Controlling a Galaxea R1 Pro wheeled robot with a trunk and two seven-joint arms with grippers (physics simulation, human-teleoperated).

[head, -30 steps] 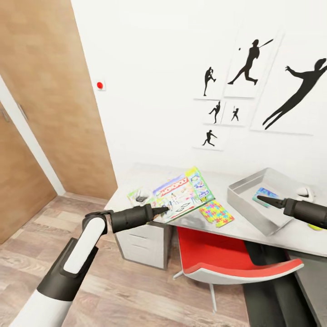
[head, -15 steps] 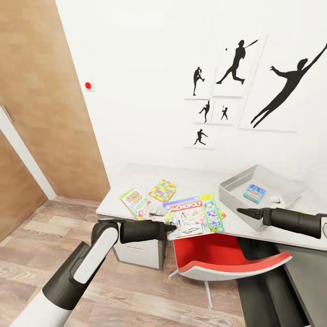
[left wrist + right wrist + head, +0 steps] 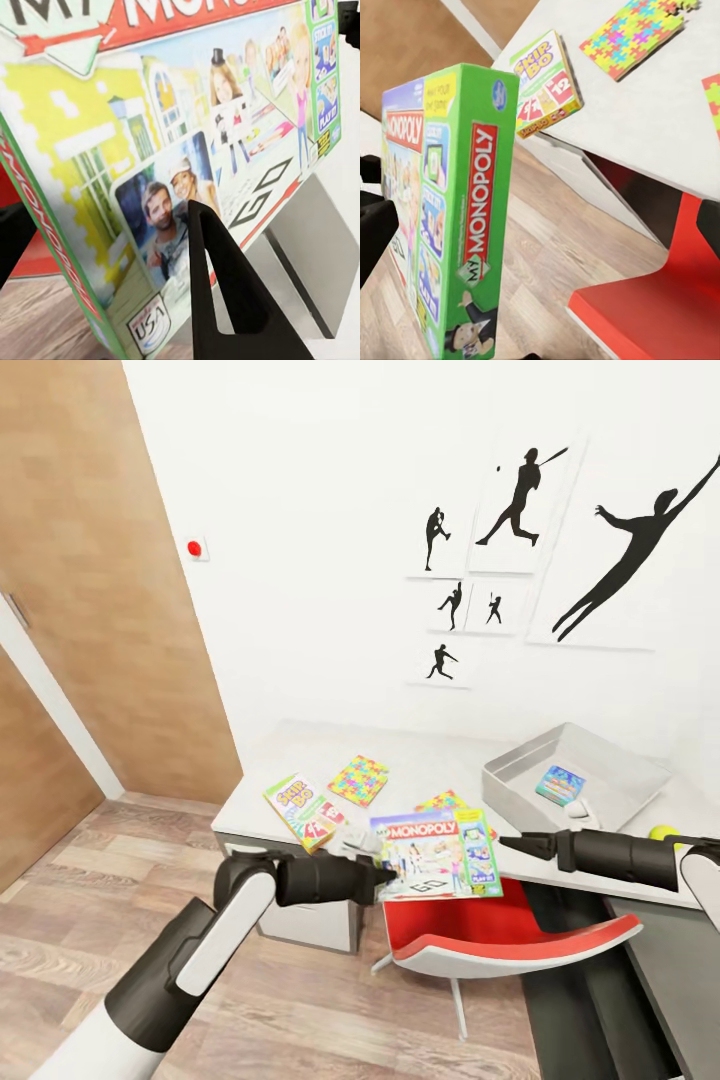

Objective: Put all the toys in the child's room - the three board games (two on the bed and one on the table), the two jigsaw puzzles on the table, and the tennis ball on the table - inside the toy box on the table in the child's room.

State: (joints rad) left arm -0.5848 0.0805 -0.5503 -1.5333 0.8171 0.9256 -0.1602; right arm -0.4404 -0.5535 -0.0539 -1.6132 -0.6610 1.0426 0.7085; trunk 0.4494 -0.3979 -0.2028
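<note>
— Where is the Monopoly box (image 3: pixel 437 852) held?

— It is clamped by the left gripper (image 3: pixel 385 875), tilted above the table (image 3: pixel 290 755) edge and red chair (image 3: pixel 500 930).

— And the right gripper (image 3: pixel 512 844)?

— Its fingers are apart.

— The rest?

— The Skip-Bo (image 3: pixel 303 810) and two puzzles (image 3: pixel 358 779) are seen on the table, a blue game (image 3: pixel 560 784) in the toy box (image 3: pixel 520 800), the ball (image 3: pixel 662 833) beside it.

The Monopoly box (image 3: pixel 436 854) at the left pincer (image 3: pixel 385 876) was green-edged with a white, red-lettered face. Beyond it lay a yellow-green Skip-Bo box (image 3: pixel 303 809) and a puzzle (image 3: pixel 359 779) of pink, yellow, green and blue pieces. The chair (image 3: pixel 510 930) below was red.
</note>
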